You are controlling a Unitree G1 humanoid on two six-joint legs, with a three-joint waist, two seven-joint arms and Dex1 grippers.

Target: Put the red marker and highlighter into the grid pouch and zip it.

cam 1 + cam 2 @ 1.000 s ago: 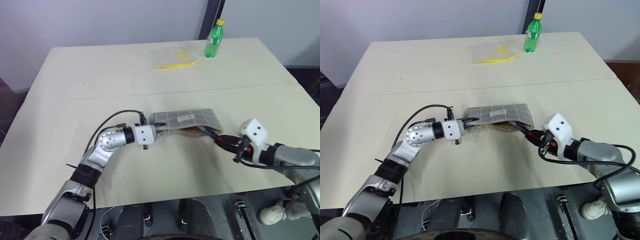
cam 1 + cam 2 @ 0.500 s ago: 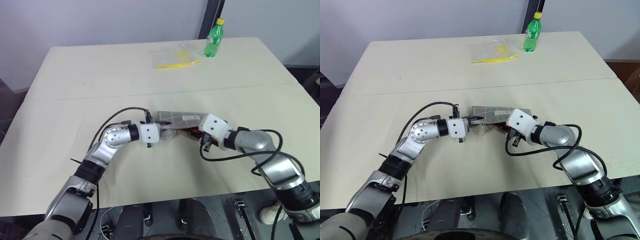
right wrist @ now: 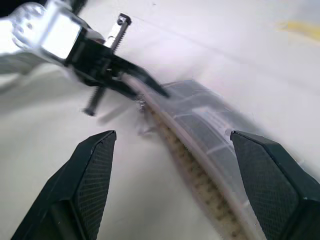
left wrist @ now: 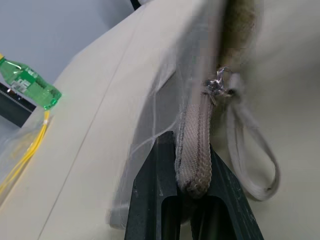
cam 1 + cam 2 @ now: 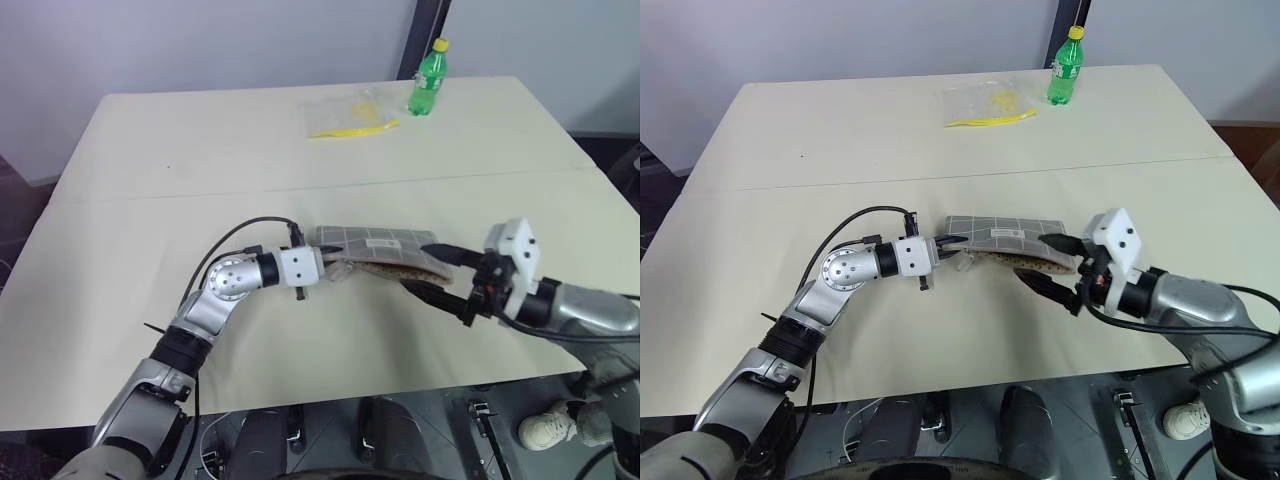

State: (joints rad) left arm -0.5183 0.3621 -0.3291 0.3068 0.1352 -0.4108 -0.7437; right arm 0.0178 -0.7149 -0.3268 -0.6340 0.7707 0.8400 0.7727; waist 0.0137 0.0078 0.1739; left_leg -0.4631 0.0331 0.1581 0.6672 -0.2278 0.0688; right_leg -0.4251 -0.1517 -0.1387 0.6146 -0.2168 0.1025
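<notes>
Both hands frame the grid pouch [image 5: 378, 246] at mid-frame: left hand [image 5: 322, 264] pinches its end, right hand [image 5: 436, 273] gapes empty, so zipping looks next, needing the pull [image 4: 218, 85].

You have the grid pouch [image 5: 375, 250] lying near the middle of the table [image 5: 150, 180]. The left tool [image 5: 322, 263] sits at its left end, clamped on that edge. The right tool [image 5: 440, 272] hangs just off its right end, jaws apart. Far behind, a plastic bag [image 5: 350, 112] lies left of a bottle [image 5: 427, 78].
</notes>
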